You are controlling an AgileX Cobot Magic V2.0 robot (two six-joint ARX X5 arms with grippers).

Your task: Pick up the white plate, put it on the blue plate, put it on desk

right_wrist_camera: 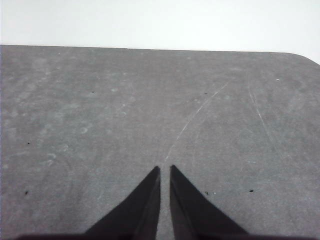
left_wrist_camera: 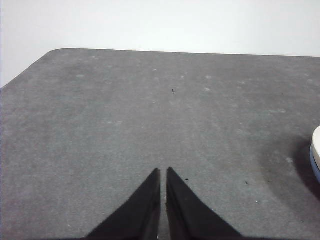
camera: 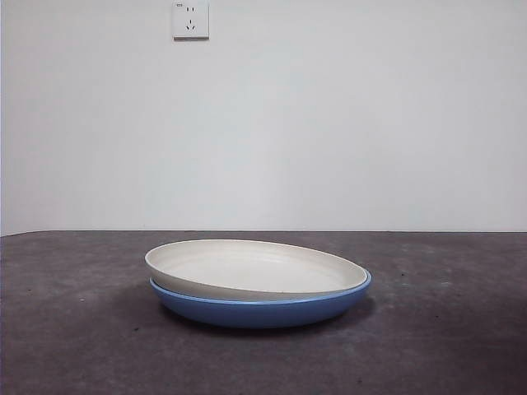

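Observation:
The white plate (camera: 255, 268) rests inside the blue plate (camera: 263, 308), slightly tilted, in the middle of the desk (camera: 74, 329) in the front view. No arm shows in that view. A sliver of the stacked plates, the white plate (left_wrist_camera: 316, 141) over the blue plate (left_wrist_camera: 316, 166), shows at the edge of the left wrist view. My left gripper (left_wrist_camera: 163, 171) is shut with nothing in it, hovering over bare desk (left_wrist_camera: 125, 110) well apart from the plates. My right gripper (right_wrist_camera: 165, 169) is shut and empty too, over bare desk (right_wrist_camera: 125, 100); no plate is in its view.
A white wall with a socket (camera: 190, 20) stands behind the desk. The desk's far edge and rounded corners show in both wrist views.

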